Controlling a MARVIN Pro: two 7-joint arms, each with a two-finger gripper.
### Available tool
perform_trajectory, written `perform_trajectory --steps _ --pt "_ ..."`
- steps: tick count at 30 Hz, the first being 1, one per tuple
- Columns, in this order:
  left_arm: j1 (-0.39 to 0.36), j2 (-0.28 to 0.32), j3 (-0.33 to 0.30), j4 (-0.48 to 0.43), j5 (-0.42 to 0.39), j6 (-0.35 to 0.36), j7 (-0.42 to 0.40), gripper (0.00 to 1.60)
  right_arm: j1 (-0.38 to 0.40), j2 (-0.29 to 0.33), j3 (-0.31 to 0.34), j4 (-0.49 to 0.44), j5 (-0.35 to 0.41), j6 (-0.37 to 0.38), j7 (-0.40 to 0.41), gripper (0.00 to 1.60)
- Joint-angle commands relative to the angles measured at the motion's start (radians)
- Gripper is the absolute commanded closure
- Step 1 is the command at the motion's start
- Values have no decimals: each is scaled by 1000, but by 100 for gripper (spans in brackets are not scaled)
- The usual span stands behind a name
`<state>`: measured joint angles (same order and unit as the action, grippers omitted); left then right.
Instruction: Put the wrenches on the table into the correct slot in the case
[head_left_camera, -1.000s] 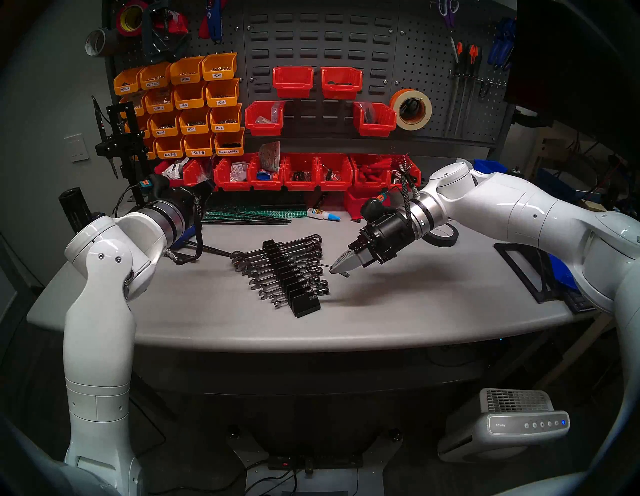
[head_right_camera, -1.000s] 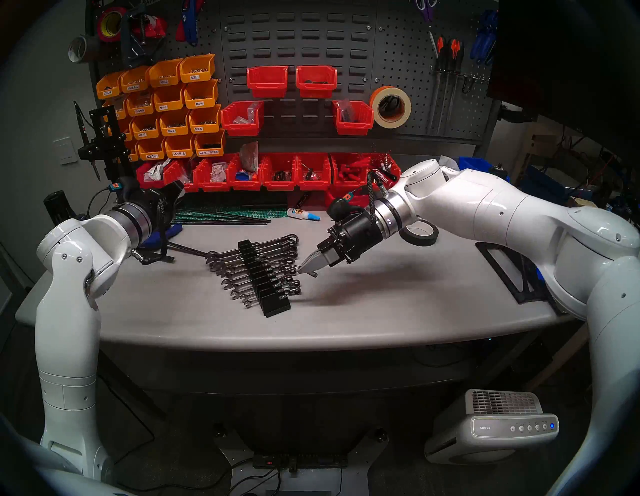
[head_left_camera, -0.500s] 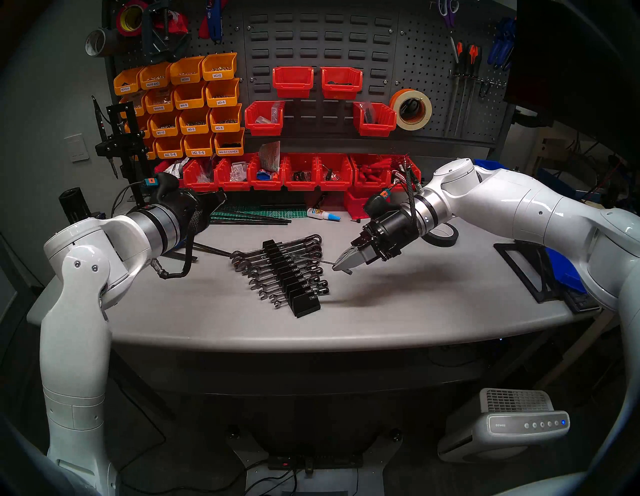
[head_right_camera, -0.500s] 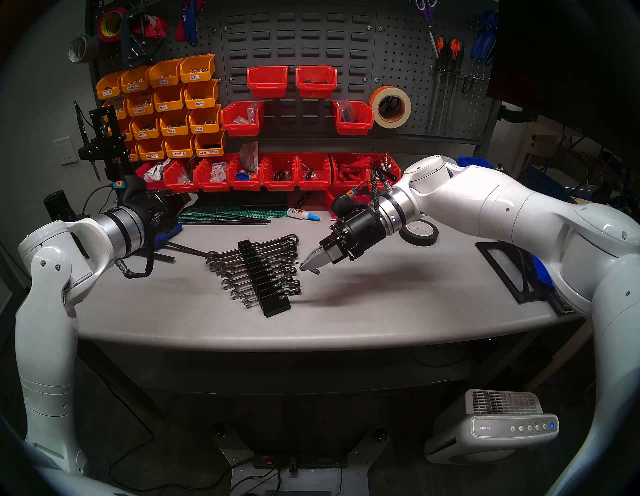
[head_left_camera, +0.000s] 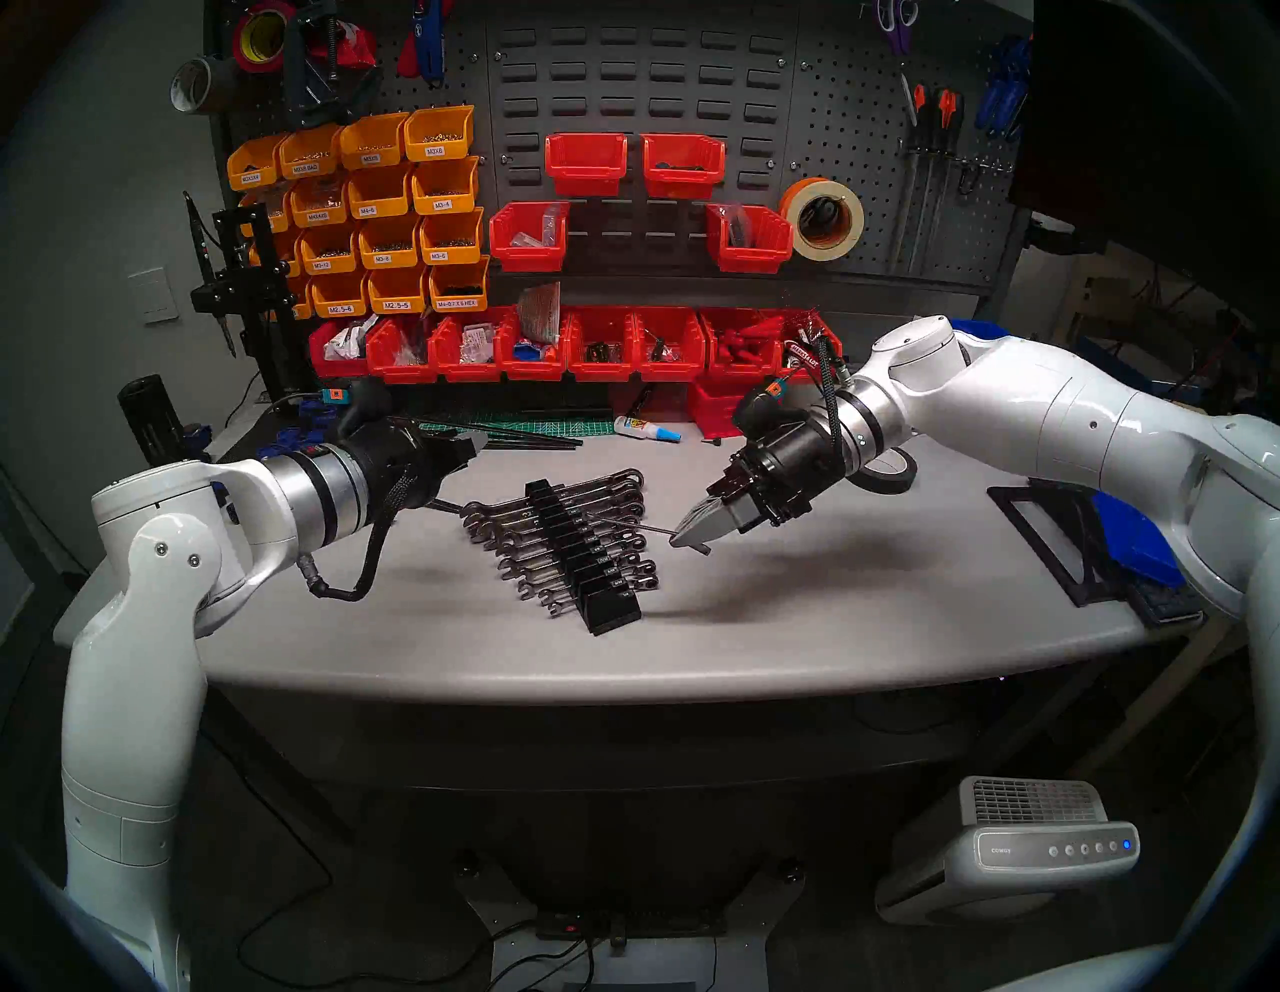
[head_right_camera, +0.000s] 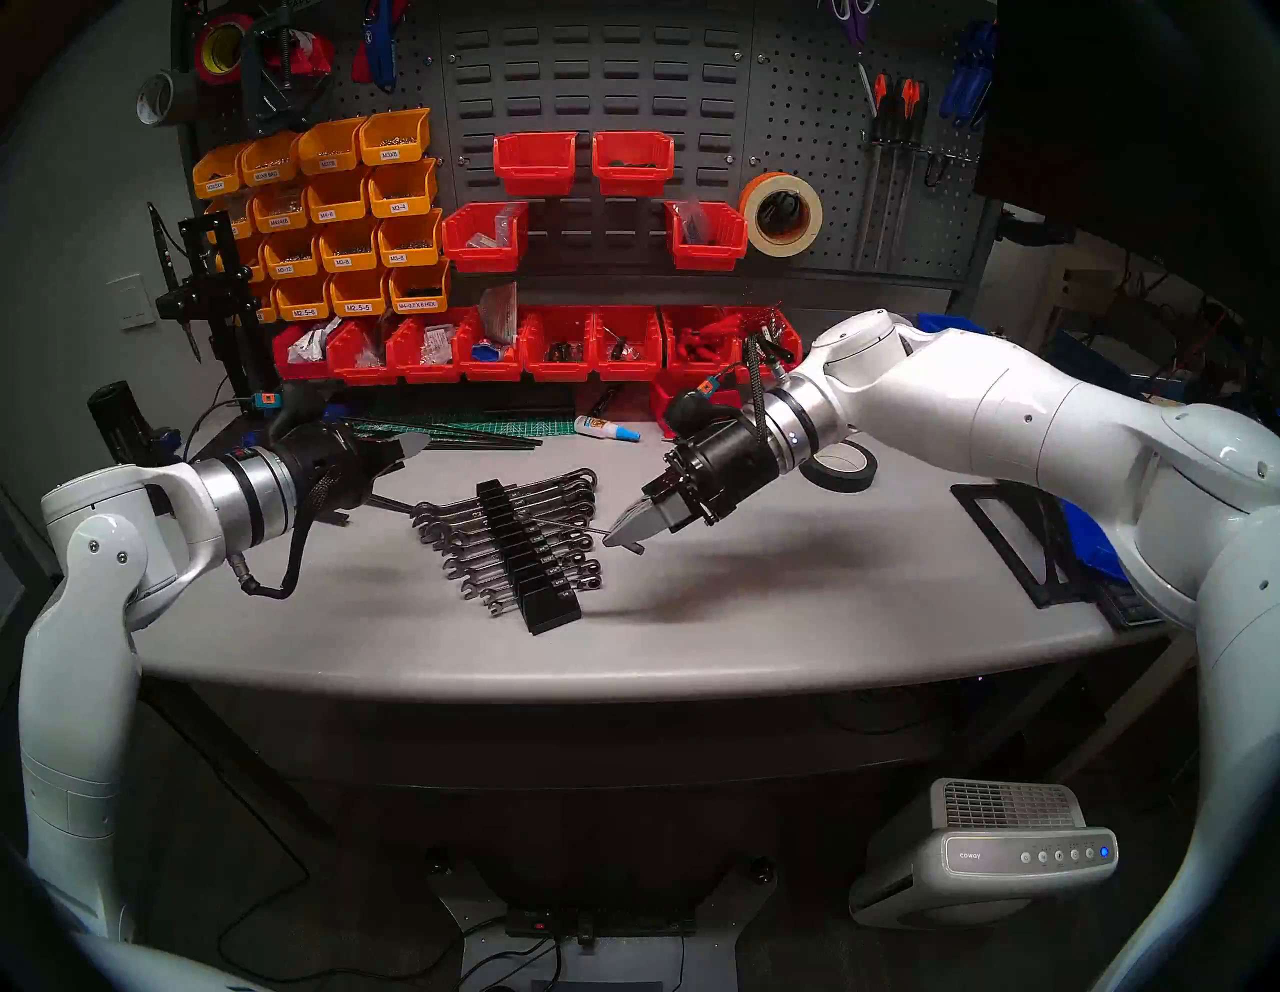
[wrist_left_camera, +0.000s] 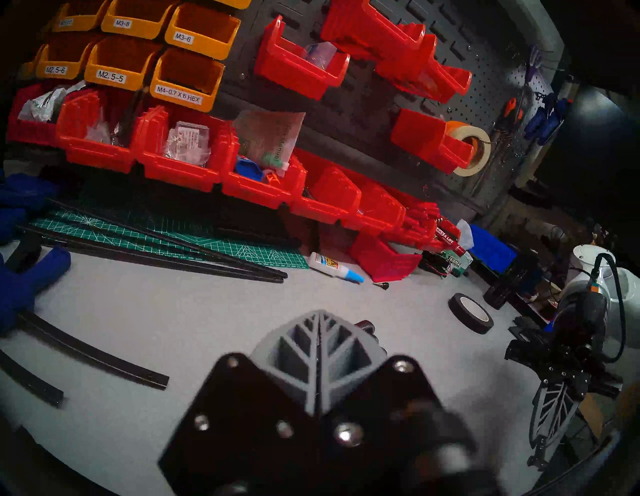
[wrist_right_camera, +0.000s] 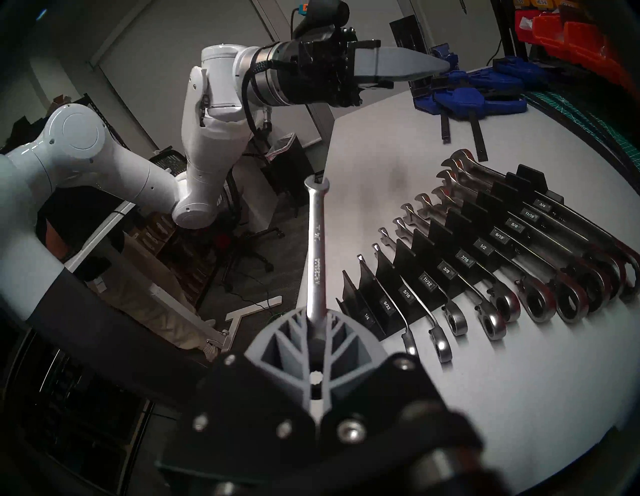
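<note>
My right gripper (head_left_camera: 682, 539) is shut on a slim chrome wrench (wrist_right_camera: 317, 242), gripped near its ring end. The shaft points away from the gripper, its open jaw out in front, and hangs over the right side of the case (head_left_camera: 582, 554). That black stepped case lies on the grey table (head_left_camera: 831, 623) and holds several chrome wrenches in its slots. The frontmost slot, by the 1/4 label (wrist_right_camera: 367, 316), holds nothing. My left gripper (head_left_camera: 474, 440) is shut and empty. It hovers over the back left of the table, its tip pointing right, clear of the case.
Blue clamps (wrist_right_camera: 478, 93) and black bars lie at the back left. Thin black rods (head_left_camera: 512, 436), a green cutting mat and a glue bottle (head_left_camera: 647, 429) sit before the red bins (head_left_camera: 596, 343). A black tape roll (head_left_camera: 886, 471) and a black frame (head_left_camera: 1053, 540) are at the right.
My left arm swung forward and to the right, lowering and shutting its gripper over the table's back left. My right gripper moved slightly right with the wrench.
</note>
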<state>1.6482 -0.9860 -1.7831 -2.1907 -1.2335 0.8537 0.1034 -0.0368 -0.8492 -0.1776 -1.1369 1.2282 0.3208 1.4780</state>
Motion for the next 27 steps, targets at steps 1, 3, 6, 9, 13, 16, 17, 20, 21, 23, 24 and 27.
perform_trajectory --steps 1,3,6,9,13,16,17,20,21,23,24,27 --pt "-3 64 18 23 25 -12 -117 160 51 28 4 -19 32 3 6 160" --pt "7 82 28 34 40 -11 -152 160 55 33 0 -23 35 3 6 160" --pt "16 92 45 44 59 -17 -179 160 60 38 -7 -28 40 4 6 160" --pt "19 95 55 49 74 -29 -198 160 63 40 -11 -30 42 3 6 160" --pt "17 92 75 56 94 -47 -224 160 71 46 -21 -37 48 1 6 160" --pt "22 102 89 56 105 -46 -243 160 75 50 -27 -41 53 3 6 160" --pt "25 101 90 56 108 -50 -244 160 76 51 -29 -43 54 2 6 160" --pt "29 100 96 57 116 -56 -250 160 79 54 -33 -45 57 0 6 160" --pt "30 97 99 58 118 -58 -248 160 80 55 -35 -46 58 0 6 160" --pt "31 92 106 62 119 -57 -248 160 82 58 -39 -48 62 -1 6 160" --pt "32 91 109 62 123 -61 -251 160 83 59 -41 -49 63 -2 6 160" --pt "40 91 118 60 129 -63 -260 160 87 61 -48 -50 66 -4 6 160"
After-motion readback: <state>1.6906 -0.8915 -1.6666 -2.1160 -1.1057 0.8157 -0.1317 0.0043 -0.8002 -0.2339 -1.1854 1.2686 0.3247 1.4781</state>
